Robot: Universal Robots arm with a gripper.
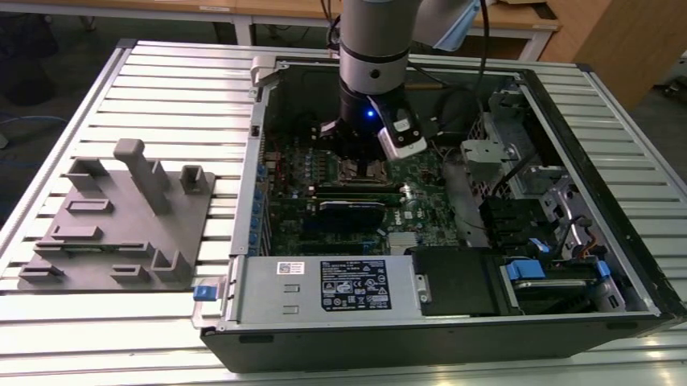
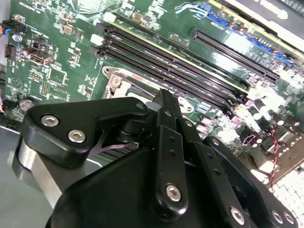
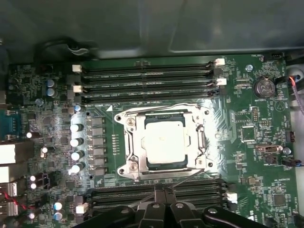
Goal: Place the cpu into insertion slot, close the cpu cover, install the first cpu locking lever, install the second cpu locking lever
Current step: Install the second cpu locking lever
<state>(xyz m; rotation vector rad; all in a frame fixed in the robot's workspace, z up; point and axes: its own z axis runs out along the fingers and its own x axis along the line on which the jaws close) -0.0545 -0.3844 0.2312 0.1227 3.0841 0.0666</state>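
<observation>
One cpu (image 3: 165, 144) seated; one cpu cover (image 3: 135, 142) down; pincer (image 3: 164, 194) beside.

Just beyond the black hand (image 3: 164, 199), a dull silver-grey cpu (image 3: 165, 142) sits inside a shiny silver cpu cover (image 3: 164, 167) on the green circuit board (image 3: 247, 142).

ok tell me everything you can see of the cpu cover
In the first wrist view the cpu cover is a thin silver metal frame with a square cut-out, lying flat and closed over the cpu, whose dull grey top shows through. It sits on the green board between rows of black memory slots. The gripper hovers beside it.
</observation>
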